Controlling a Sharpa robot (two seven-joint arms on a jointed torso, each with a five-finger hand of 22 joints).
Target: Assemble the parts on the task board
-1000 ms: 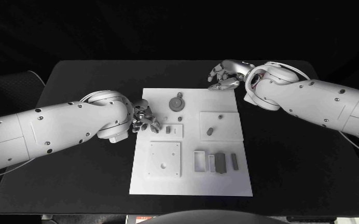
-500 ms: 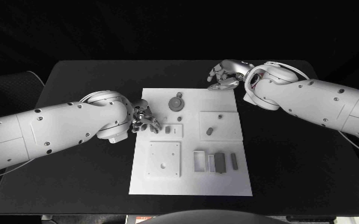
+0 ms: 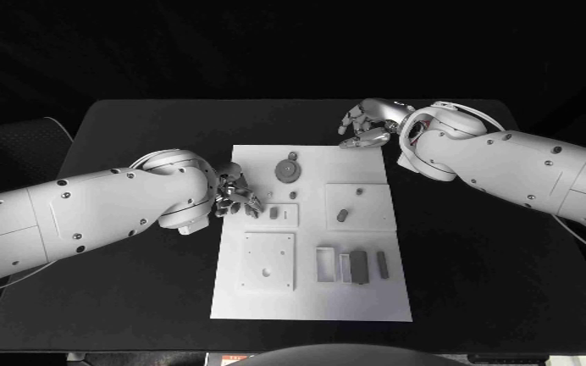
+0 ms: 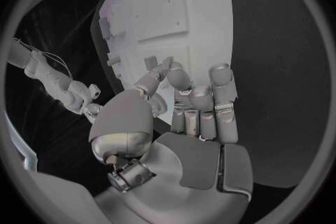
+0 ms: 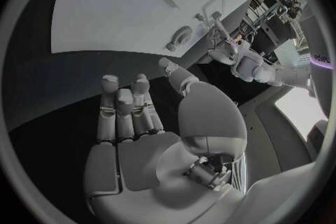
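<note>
The white task board [image 3: 312, 298] lies mid-table. On it are a grey round disc [image 3: 287, 168], a small peg [image 3: 295, 193], an oblong piece [image 3: 343, 213] on a raised square plate, and a frame [image 3: 326, 263], block [image 3: 358, 265] and bar [image 3: 382, 264] near the front. My left hand [image 3: 235, 196] hovers at the board's left edge beside a small slotted plate [image 3: 279, 211], fingers loosely bent with nothing in them [image 4: 203, 103]. My right hand [image 3: 367, 126] hangs over the board's far right corner, fingers spread and empty [image 5: 129, 112]. The disc [image 5: 182, 36] lies to the left of it.
A square plate with a hole [image 3: 270, 260] occupies the board's front left. Black table [image 3: 476, 281] surrounds the board on all sides, with wide room at the right and left. Both forearms reach in over the table's sides.
Hardly anything differs. My right hand has stayed where it was; the left hand and the parts stay put.
</note>
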